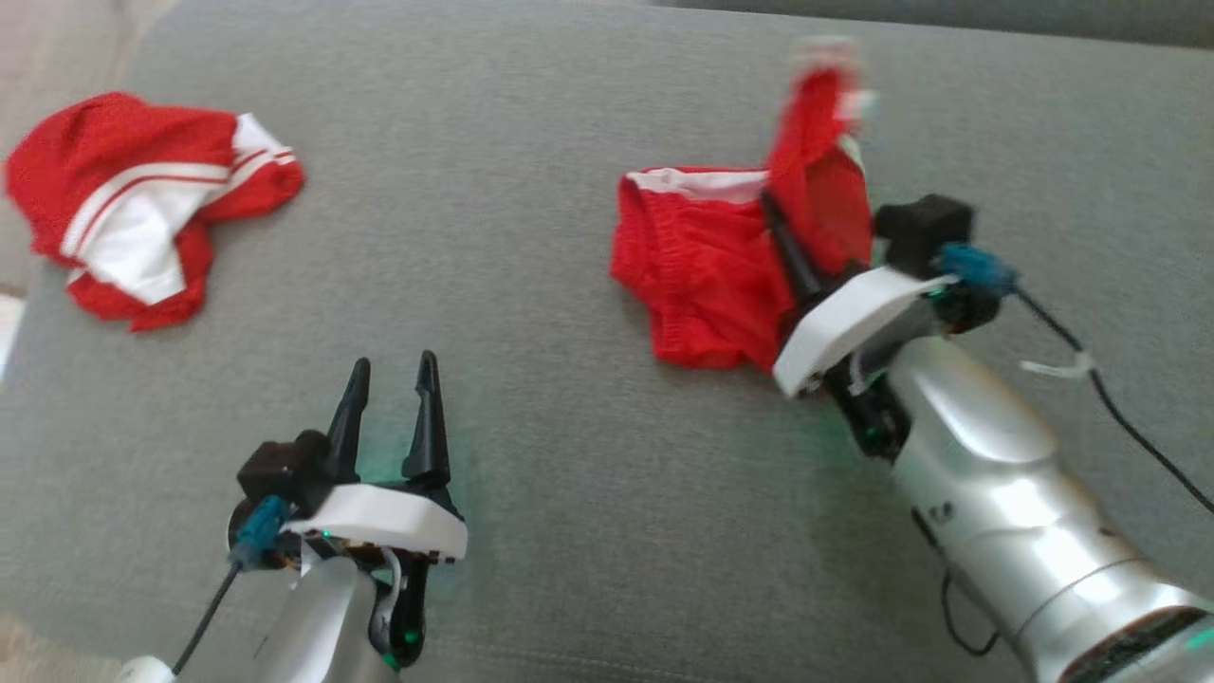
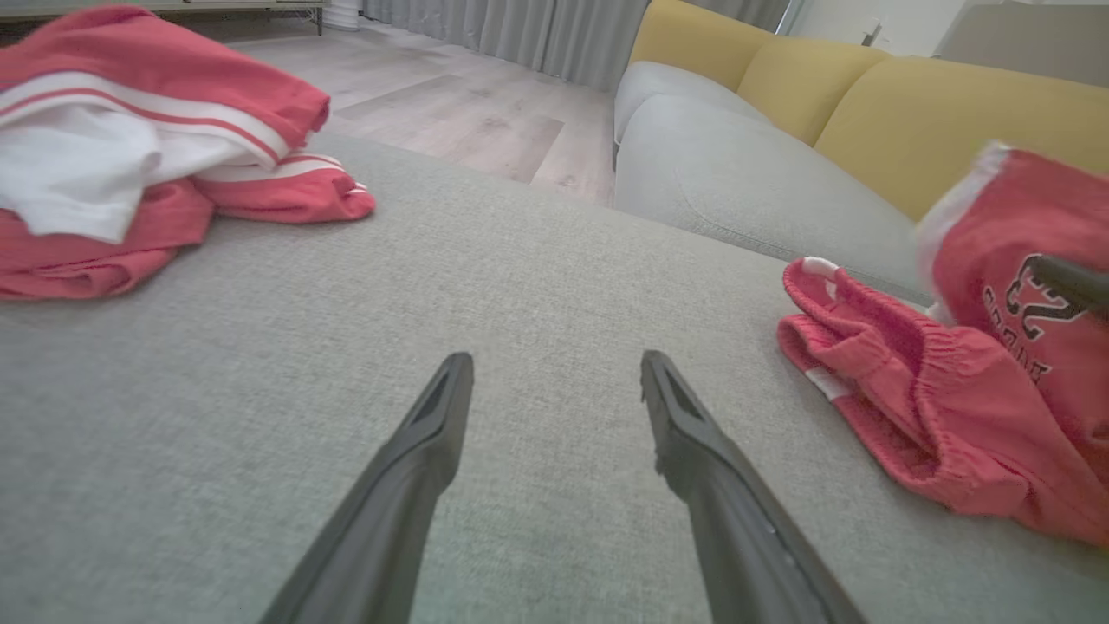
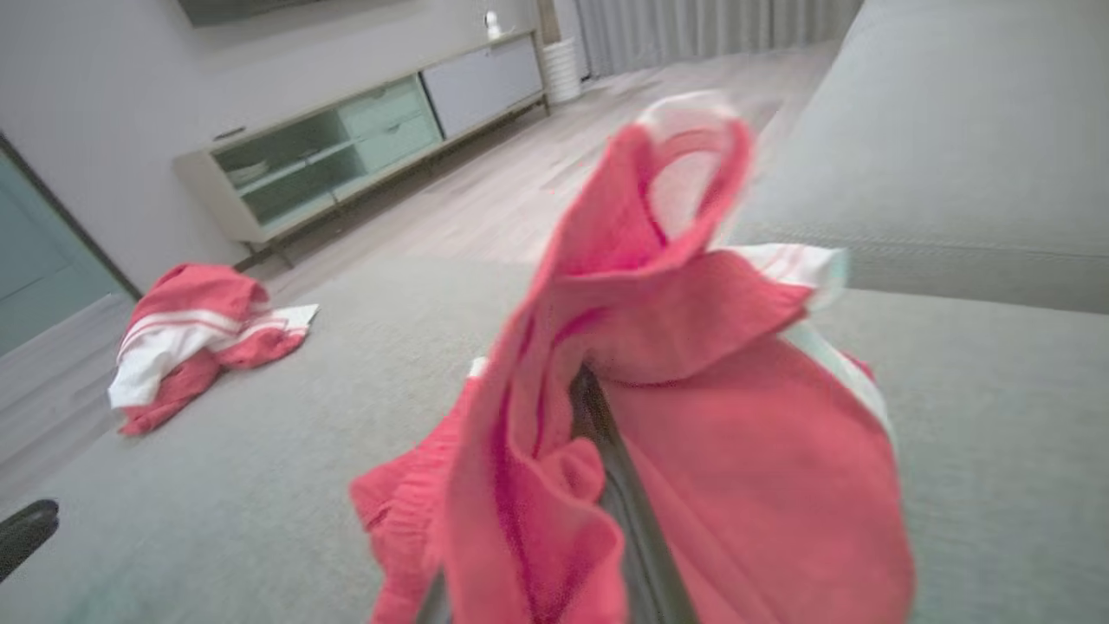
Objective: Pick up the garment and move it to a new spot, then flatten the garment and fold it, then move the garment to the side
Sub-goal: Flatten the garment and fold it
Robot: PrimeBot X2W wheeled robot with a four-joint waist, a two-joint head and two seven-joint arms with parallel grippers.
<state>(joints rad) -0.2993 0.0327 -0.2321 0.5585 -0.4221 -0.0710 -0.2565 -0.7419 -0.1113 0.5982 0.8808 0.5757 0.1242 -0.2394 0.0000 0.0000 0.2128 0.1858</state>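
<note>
The right gripper [image 1: 770, 211] is closed on a fold of the red shorts [image 1: 707, 266], its fingers buried in the cloth. In the right wrist view, the shorts [image 3: 693, 451] wrap both sides of one dark finger [image 3: 619, 485]. The pinched part rises toward 12 o'clock from the fingers. Its top edge is blurred, so the exact grip point is uncertain. The rest of the shorts lies on the grey cushion [image 1: 531, 190], spreading toward 9 o'clock from the right gripper. The left gripper [image 1: 394, 365] is fully spread and holds nothing. It stands over bare cushion, with the shorts well apart at about 2 o'clock. A second red and white garment [image 1: 142, 204] lies crumpled at about 10 o'clock from the left gripper.
</note>
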